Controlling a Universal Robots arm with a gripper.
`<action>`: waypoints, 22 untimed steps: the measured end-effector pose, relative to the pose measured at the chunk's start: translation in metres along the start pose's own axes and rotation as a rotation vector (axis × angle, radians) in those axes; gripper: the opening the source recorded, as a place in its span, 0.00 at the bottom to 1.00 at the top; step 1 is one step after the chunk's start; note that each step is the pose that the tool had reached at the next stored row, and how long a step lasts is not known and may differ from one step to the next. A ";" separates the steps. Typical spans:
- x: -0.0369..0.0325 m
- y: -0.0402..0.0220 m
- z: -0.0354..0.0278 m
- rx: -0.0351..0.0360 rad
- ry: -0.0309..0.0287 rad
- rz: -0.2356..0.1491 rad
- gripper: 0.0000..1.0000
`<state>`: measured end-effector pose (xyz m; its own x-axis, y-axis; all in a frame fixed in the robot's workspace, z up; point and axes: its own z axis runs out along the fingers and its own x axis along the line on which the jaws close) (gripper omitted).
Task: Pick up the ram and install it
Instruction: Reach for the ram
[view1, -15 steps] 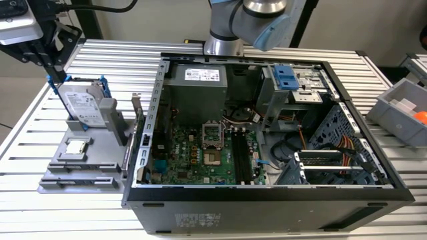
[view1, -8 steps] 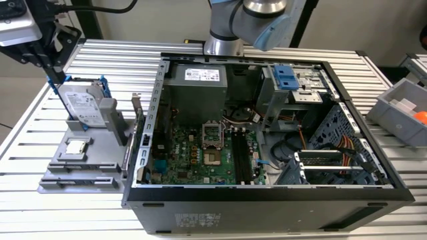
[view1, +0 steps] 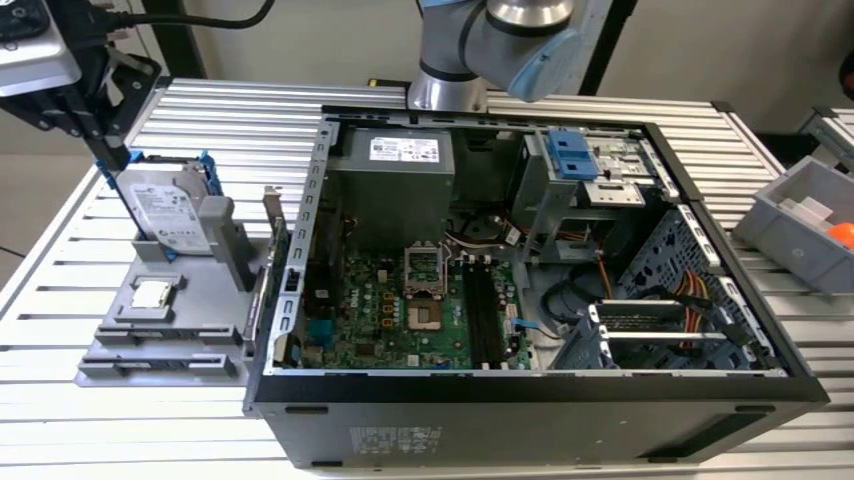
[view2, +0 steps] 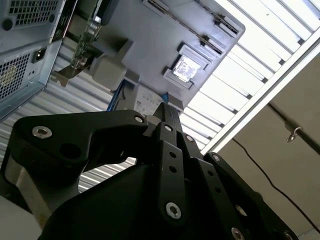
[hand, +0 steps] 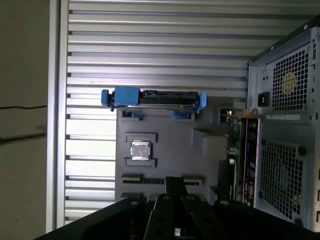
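Note:
The ram (view1: 267, 245) is the thin sticks standing on edge in the low slots at the front of a grey holder (view1: 174, 335). It also appears edge-on in both wrist views (hand: 239, 150) (view2: 82, 37). My black gripper (view1: 118, 160) hangs at the exterior view's far left, above the holder's outer end and beside the hard drive, well away from the ram. In both wrist views its fingers (view2: 167, 109) (hand: 175, 181) are pressed together with nothing between them. The dark memory slots (view1: 483, 310) lie on the motherboard inside the open case.
A silver hard drive with a blue frame (view1: 167, 210) stands upright in the holder, and a small square processor (view1: 151, 293) lies flat in it. The open computer case (view1: 534, 400) fills the slatted table's middle. A grey bin (view1: 801, 215) sits at the exterior view's right.

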<state>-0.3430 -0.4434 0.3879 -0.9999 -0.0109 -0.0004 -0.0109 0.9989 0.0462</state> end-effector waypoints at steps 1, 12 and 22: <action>0.0000 -0.0005 -0.0001 0.0000 0.0000 0.000 0.00; 0.0001 -0.0055 -0.0003 0.0000 0.0000 0.000 0.00; 0.0001 -0.0097 -0.0005 0.0001 0.0001 0.000 0.00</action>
<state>-0.3430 -0.4531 0.3879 -0.9999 -0.0109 -0.0003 -0.0109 0.9989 0.0461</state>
